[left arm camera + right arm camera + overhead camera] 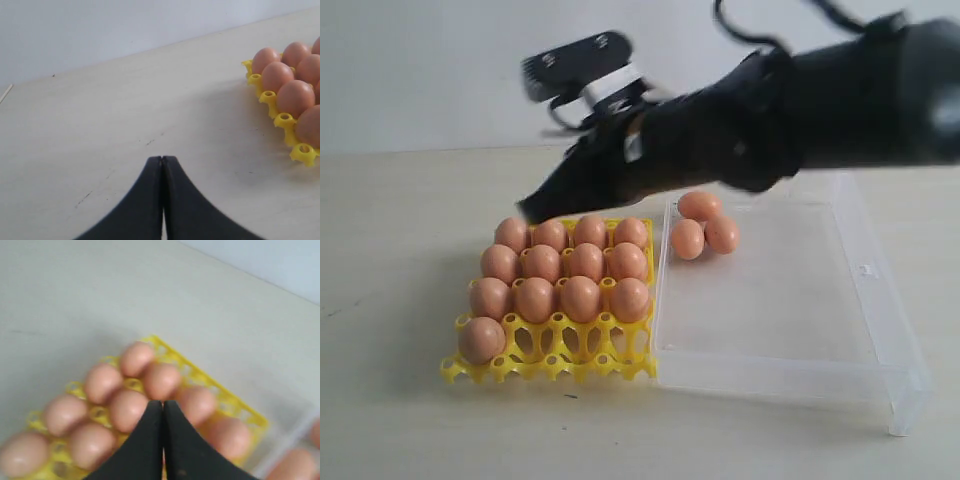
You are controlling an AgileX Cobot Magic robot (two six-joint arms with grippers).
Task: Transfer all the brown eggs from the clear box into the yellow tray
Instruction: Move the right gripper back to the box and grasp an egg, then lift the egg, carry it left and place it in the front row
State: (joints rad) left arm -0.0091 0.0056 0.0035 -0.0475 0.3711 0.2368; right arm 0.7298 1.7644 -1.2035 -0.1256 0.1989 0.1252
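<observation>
Tray: the yellow tray [590, 362] sits on the surface [400, 260], just left of the clear box [800, 300]; whether their sides touch I cannot tell.
Eggs in tray: thirteen brown eggs [580, 262] — the three back rows are full, and the front row holds one in its leftmost cup.
Eggs in box: three, bunched in the far left corner, near the tray.
Right end effector [530, 208]: reaches across from the right and hovers over the tray; its fingers [150, 440] are pressed together, holding nothing.
Left end effector [162, 158]: closed tight on nothing, above bare surface — the tray's edge [282, 120] lies off to one side.
</observation>
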